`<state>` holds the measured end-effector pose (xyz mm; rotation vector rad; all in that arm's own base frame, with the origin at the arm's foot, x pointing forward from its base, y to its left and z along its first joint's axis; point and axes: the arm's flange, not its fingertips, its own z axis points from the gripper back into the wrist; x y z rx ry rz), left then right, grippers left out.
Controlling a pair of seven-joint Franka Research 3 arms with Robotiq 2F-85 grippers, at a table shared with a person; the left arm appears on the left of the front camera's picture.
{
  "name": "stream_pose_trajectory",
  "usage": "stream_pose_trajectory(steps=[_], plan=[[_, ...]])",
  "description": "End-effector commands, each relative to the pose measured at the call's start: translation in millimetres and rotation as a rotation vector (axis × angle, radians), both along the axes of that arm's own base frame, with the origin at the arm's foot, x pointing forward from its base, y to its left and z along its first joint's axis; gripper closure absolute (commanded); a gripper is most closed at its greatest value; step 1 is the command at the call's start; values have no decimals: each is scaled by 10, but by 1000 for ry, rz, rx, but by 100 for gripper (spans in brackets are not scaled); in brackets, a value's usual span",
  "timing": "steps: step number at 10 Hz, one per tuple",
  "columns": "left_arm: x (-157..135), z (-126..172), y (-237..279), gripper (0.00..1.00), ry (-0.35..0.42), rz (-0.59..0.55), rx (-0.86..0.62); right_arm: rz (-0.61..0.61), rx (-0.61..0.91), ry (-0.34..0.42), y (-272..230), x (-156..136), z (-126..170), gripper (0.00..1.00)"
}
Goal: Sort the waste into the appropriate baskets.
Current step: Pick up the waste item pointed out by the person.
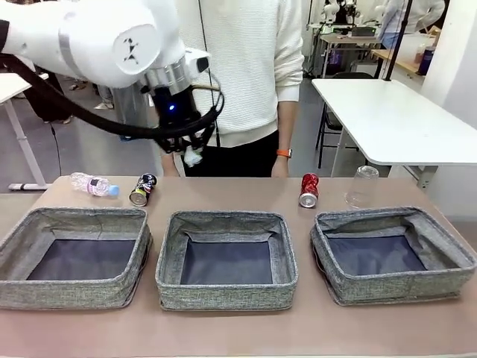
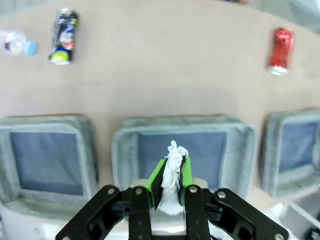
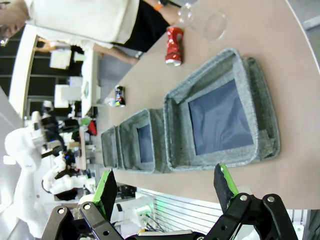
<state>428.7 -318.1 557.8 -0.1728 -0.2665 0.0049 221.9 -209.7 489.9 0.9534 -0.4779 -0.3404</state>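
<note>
Left hand (image 2: 171,172) pinching crumpled white paper wad (image 2: 174,152), right hand (image 3: 164,173) wide open

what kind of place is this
Probably a robotics lab or test room: a robot arm works at a table with sorting baskets, across from a standing person, and plain white tables stand behind on a bare floor.

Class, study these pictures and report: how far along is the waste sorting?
Done: nothing yet; the left basket, middle basket and right basket all show bare bottoms. In hand: the left gripper is shut on the paper wad, raised above the table; the right gripper hangs open. Left: the plastic bottle, dark can, red can and clear cup sit on the table beyond the baskets.
</note>
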Motion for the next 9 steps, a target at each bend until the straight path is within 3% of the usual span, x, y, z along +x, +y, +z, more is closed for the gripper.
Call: stream_pose_trajectory(steps=[1,2,3,6,7,8,9], plan=[[-112,912,-431,85,8,-76,-13,10,7,-32,0,19,12,0],[-204,1345,-654,85,30,-141,-56,10,7,-32,0,19,12,0],[-267,1569,-774,85,9,-212,-124,10,7,-32,0,19,12,0],[-415,1725,-732,85,34,-222,-71,10,7,-32,0,19,12,0],[-501,1759,-666,85,80,-356,-120,10,7,-32,0,19,12,0],[-502,1774,-616,85,41,-249,-74,10,7,-32,0,19,12,0],[-512,1772,-581,85,44,-258,-87,10,7,-32,0,19,12,0]])
